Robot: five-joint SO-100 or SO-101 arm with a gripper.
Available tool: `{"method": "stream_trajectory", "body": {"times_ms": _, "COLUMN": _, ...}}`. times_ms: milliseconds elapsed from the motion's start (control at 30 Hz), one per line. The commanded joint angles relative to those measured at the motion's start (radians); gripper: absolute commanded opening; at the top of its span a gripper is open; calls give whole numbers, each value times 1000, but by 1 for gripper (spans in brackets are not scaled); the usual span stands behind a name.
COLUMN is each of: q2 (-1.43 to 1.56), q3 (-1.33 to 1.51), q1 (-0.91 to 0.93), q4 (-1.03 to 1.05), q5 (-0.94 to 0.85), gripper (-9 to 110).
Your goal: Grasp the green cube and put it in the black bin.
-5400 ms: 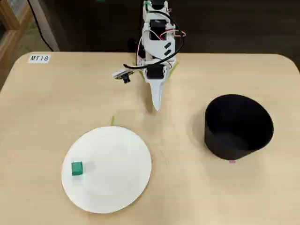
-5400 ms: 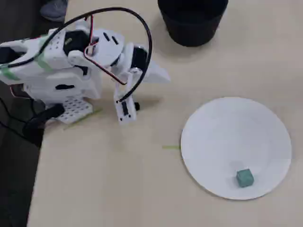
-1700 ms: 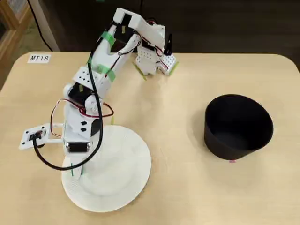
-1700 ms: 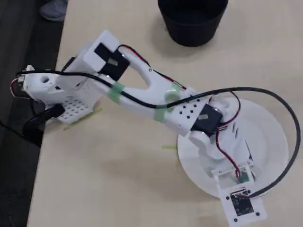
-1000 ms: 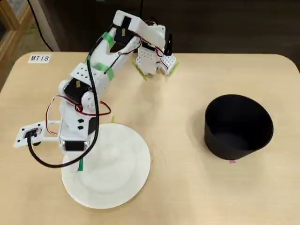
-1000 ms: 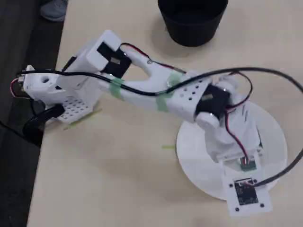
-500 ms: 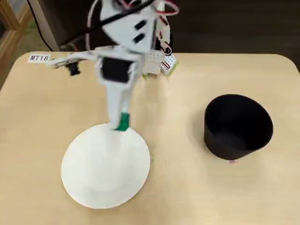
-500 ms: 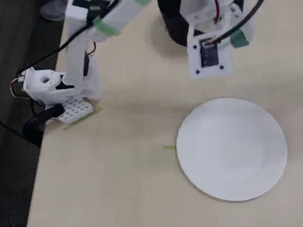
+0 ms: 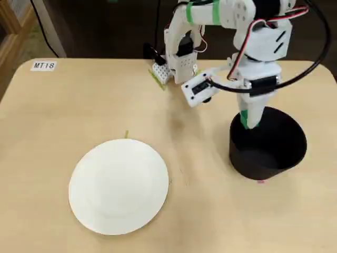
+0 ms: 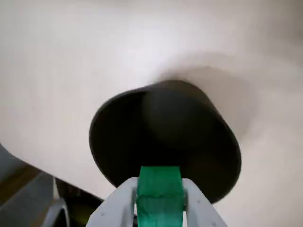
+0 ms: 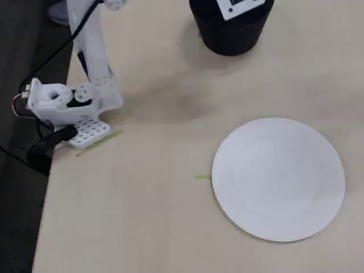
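In the wrist view, the gripper (image 10: pixel 159 198) enters from the bottom edge, its pale fingers (image 10: pixel 124 198) closed against the two sides of the green cube (image 10: pixel 159 195). The cube sits low in the centre of the frame, directly over the near rim of the black bin (image 10: pixel 208 142), which fills the middle of the picture. The bin's dark interior looks empty, though the blur makes this hard to confirm. Light tabletop (image 10: pixel 71 61) surrounds the bin above and to both sides.

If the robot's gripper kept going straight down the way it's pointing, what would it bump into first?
Probably the inside bottom of the black bin. The gripper, jaws shut on the green cube, points down into its opening, though depth is hard to judge.
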Motion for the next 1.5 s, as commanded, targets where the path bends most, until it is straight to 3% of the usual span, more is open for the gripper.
{"method": "stream_trajectory", "body": {"times_ms": 0, "q2": -8, "q3": 3, "q1": -60, "q4": 2, "q5": -11, "gripper": 0}}
{"method": "stream_trajectory", "body": {"times_ms": 200, "q2": -101, "q3": -8, "q1": -123, "q4": -14, "q5": -37, "gripper": 0}}
{"method": "stream_trajectory", "body": {"times_ms": 233, "q2": -106, "q3": -8, "q1": -127, "q4": -20, "q5": -61, "gripper": 6}}
{"method": "stream_trajectory", "body": {"times_ms": 300, "q2": -104, "q3": -8, "q1": -138, "q4": -21, "q5": -121, "gripper": 30}}
{"method": "stream_trajectory", "body": {"times_ms": 400, "q2": -103, "q3": -11, "q1": -133, "q4": -44, "q5": -126, "gripper": 42}}
{"method": "stream_trajectory", "body": {"times_ms": 433, "q2": -103, "q3": -12, "q1": -130, "q4": -54, "q5": -123, "gripper": 41}}
{"method": "stream_trajectory", "body": {"times_ms": 567, "q2": -120, "q3": -52, "q1": -117, "q4": -66, "q5": -98, "gripper": 3}}
{"method": "stream_trajectory", "body": {"times_ms": 600, "q2": -120, "q3": -57, "q1": -112, "q4": -61, "q5": -100, "gripper": 0}}
{"method": "stream_trajectory", "body": {"times_ms": 700, "q2": -77, "q3": -57, "q1": -32, "q4": -9, "q5": -84, "gripper": 0}}
{"method": "stream_trajectory", "body": {"times_ms": 800, "q2": 118, "q3": 60, "q1": 166, "q4": -5, "q5": -87, "gripper": 0}}
{"method": "stream_trajectory", "body": {"times_ms": 1000, "q2": 752, "q3": 563, "q1": 538, "q4": -218, "q5": -124, "gripper": 0}}
{"method": "stream_trajectory", "body": {"times_ms": 1233, "q2": 1499, "q3": 1361, "q1": 549, "q4": -506, "q5": -63, "gripper": 0}}
{"method": "stream_trajectory", "body": {"times_ms": 1467, "q2": 1867, "q3": 1781, "q1": 476, "q4": -529, "q5": -67, "gripper": 0}}
